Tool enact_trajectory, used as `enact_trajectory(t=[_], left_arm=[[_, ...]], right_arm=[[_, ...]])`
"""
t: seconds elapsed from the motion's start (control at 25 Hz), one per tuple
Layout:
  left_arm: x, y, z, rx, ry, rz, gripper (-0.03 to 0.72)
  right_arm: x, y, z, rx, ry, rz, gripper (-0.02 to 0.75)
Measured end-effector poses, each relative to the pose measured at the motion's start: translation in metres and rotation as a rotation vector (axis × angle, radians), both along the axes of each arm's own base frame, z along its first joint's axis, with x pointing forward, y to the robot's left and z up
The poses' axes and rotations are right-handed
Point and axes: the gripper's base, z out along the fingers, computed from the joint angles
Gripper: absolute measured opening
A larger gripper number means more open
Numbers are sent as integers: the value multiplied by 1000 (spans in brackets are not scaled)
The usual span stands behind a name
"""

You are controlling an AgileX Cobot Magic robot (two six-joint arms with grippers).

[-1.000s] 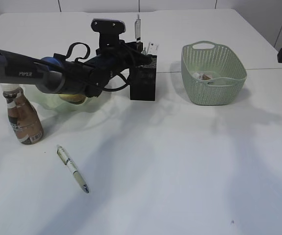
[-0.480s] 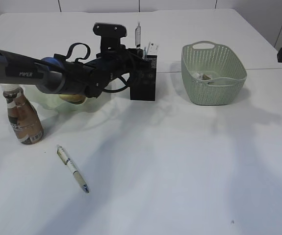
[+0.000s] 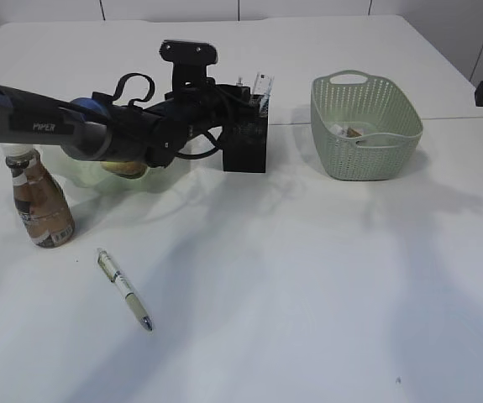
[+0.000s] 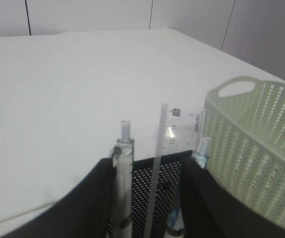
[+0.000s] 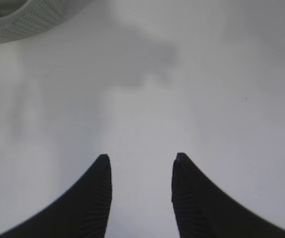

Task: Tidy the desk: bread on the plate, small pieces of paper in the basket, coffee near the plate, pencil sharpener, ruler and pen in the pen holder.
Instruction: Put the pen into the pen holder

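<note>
Fingers [image 4: 147, 198] of left arm spread, straddling pen holder [image 3: 246, 138], level.

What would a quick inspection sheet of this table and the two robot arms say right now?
Surface: white desk, bare in front.
Job's things: bread in plate; coffee beside it; ruler upright in pen holder; paper bits in basket; one pen lying loose.
Clutter: nothing seen.
Grippers: left gripper open over holder; right gripper open, empty.
Cables: black loops on left arm.
Surroundings: white wall panels.
</note>
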Motion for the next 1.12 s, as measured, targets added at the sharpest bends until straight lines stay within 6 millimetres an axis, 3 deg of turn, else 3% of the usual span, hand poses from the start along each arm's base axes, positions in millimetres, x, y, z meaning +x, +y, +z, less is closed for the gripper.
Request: enact_trajectory(t=[0.12, 0.36, 0.72, 0.88, 1.12], left_arm=[[-1, 0, 5, 14, 13, -4, 317], [-6, 0, 40, 91, -9, -46, 317], [-16, 10, 75, 184, 85, -38, 310], [-23, 21, 99, 218, 144, -18, 261], [-40, 45, 150, 210, 213, 28, 226]], right_arm=[[0, 0, 0, 0, 0, 0, 333], [0, 0, 0, 0, -2, 0, 333], [-4, 1, -1, 10, 48, -2, 334], [-7, 2, -2, 21, 79, 1, 334], [-13, 12, -3, 113, 142, 86, 334]])
